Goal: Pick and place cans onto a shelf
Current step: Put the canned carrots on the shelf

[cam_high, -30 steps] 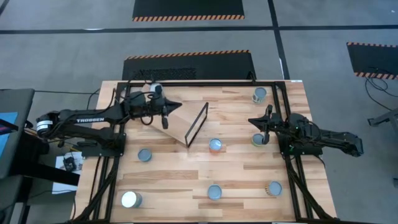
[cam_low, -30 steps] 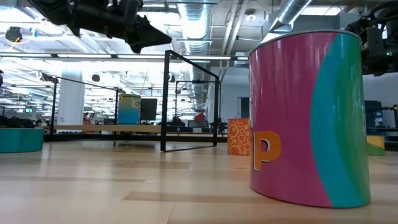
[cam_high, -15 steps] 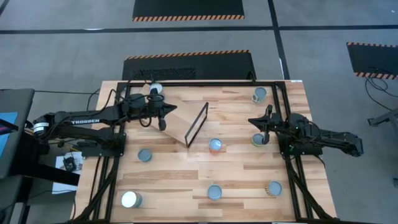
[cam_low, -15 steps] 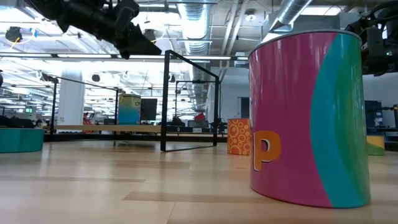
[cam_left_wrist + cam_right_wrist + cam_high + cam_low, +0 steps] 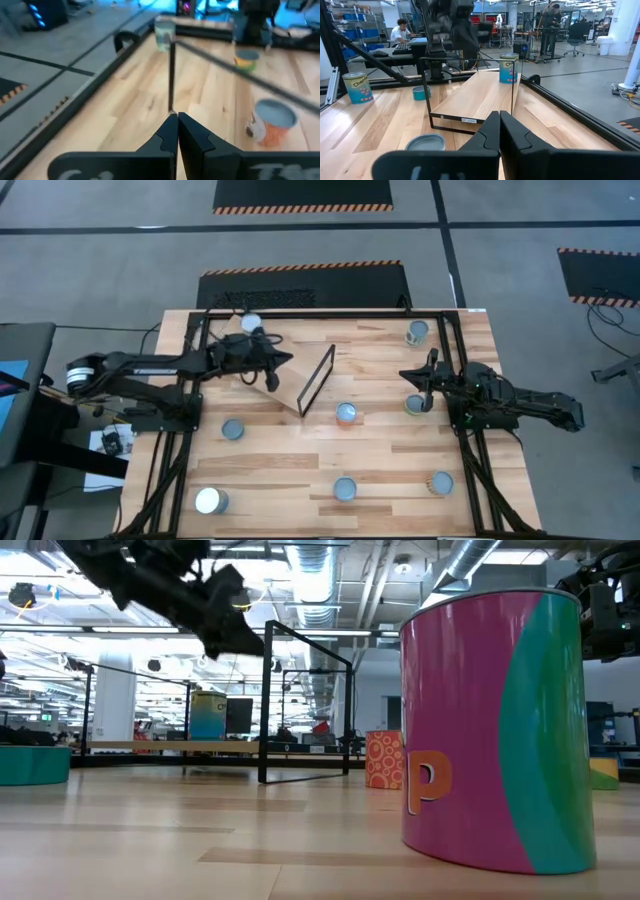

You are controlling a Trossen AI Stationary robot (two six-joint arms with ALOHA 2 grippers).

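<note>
The shelf (image 5: 285,375) is a tilted light-wood board with a black frame (image 5: 319,378) at its right end. One can (image 5: 250,323) stands at the board's far left end and also shows in the right wrist view (image 5: 508,68). My left gripper (image 5: 276,366) hovers shut and empty above the board, its fingers (image 5: 178,131) pointing at the frame. My right gripper (image 5: 426,385) is shut and empty, just beyond a yellow-green can (image 5: 415,406). An orange can (image 5: 347,415) stands right of the frame.
Other cans stand around the table: far right (image 5: 417,332), left of centre (image 5: 233,430), near left (image 5: 209,501), near centre (image 5: 345,489) and near right (image 5: 440,483). The pink-teal can (image 5: 495,730) fills the low view. Black rails (image 5: 450,370) border the table.
My left gripper has come down over the shelf board, tipped its fingers downward and shifted slightly toward the table's right, away from the can at the board's far end. It has stayed shut. The cans and the shelf have not moved.
</note>
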